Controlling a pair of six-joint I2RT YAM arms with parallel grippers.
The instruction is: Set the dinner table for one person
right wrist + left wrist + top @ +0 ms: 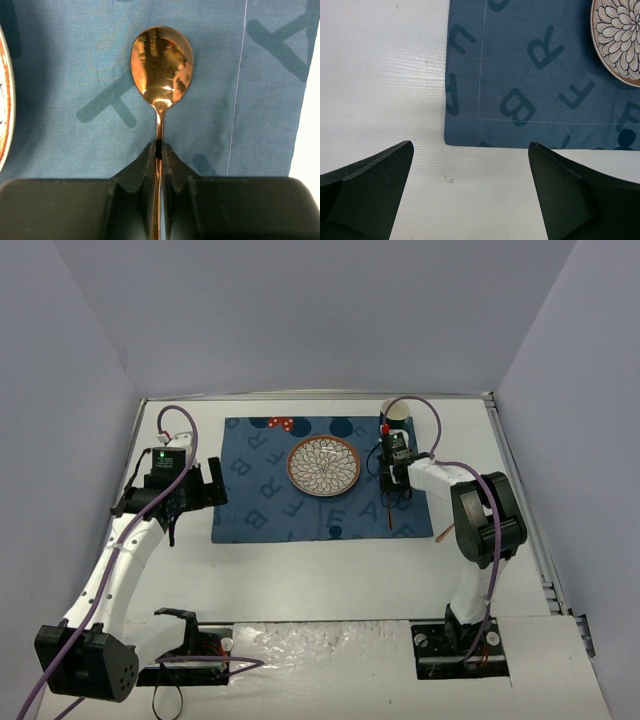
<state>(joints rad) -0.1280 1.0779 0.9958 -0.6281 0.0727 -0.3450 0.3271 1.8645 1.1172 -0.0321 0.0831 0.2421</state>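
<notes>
The white dinner table [330,570] carries a dark blue letter-printed placemat [260,502] with a flower-patterned plate [323,466] at its middle. My right gripper [393,472] is shut on the handle of a copper spoon [161,65]. It holds the spoon over the placemat's right part, to the right of the plate, with the bowl pointing to the far side. In the right wrist view the jaws [158,146] pinch the handle just below the bowl. My left gripper [205,485] is open and empty over bare table at the placemat's left edge [470,145].
A dark green cup [396,418] with a pale inside stands at the placemat's far right corner. A thin copper piece [445,532] pokes out by the right arm, off the mat's right edge. White walls enclose the table.
</notes>
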